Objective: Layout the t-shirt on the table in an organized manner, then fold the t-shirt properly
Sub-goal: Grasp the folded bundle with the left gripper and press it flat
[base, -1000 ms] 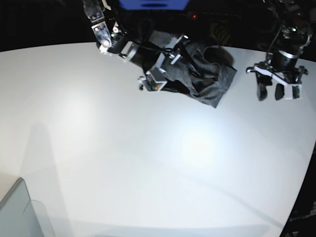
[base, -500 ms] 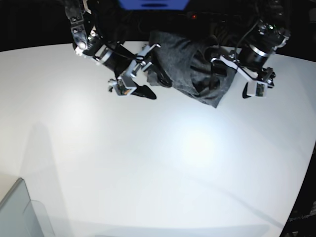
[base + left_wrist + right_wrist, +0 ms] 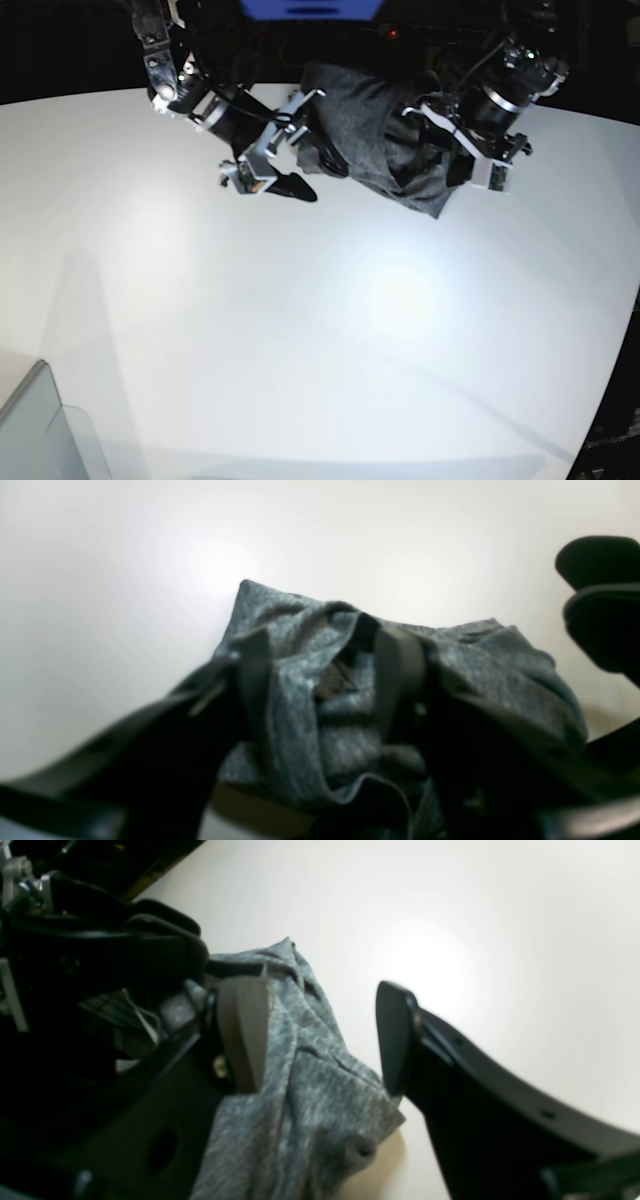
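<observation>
Base view, crumpled t-shirt (image 3: 385, 135) on table (image 3: 300, 330), both fingers spread, straddling folds, gripping nothing.

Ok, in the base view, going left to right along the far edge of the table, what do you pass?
right gripper → t-shirt → left gripper, all over the white table.

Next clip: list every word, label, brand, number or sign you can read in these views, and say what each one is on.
None can be read in any view.
The t-shirt is plain grey, with no print showing.
The table is bare white, unmarked.
The left end effector and right end effector show no markings.
The blue panel at the base view's top edge bears no legible text.
</observation>
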